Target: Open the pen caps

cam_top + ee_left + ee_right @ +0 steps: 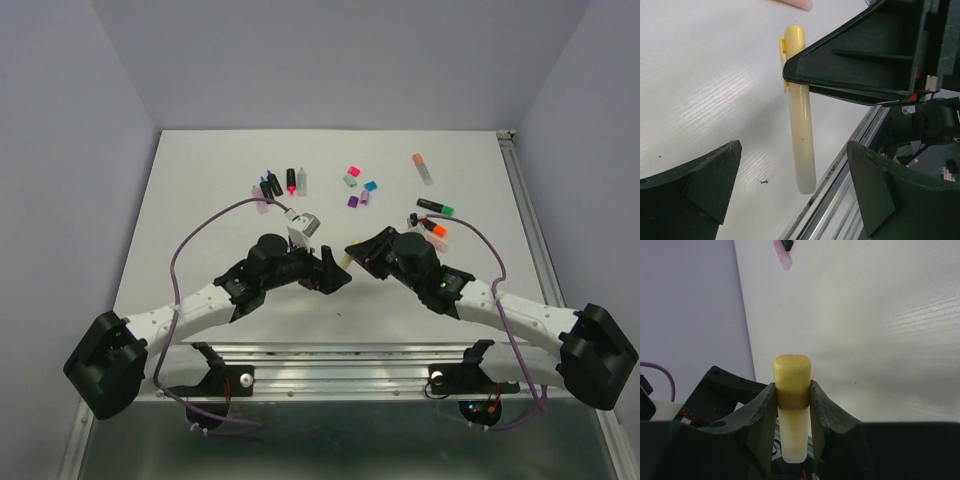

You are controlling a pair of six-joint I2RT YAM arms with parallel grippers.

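Lilac walls (60, 120) stand around a white table (200, 200). The left arm (200, 305) and the right arm (510, 305) reach from its near edge and meet over the middle, not far from that edge. The right pincer (792, 390) is pressed on a pale yellow pen (802, 140). Its jaws sit about where the yellow cap (792, 371) meets the barrel, so the cap stands free on one side and the barrel on the other. The left pincer (795, 167) is spread wide and holds nothing. The free barrel lies between its two fingers and touches neither.

I judge the pen to be light, stiff and smooth, so it can slip or turn in a weak grip. The cap probably holds by friction and needs a straight pull along the pen. The best place for the left pincer seems to be the bare barrel near its middle, not the rounded end. Toward the far edge lie other pens (290, 179) and small loose caps (352, 172), well apart from both pincers.
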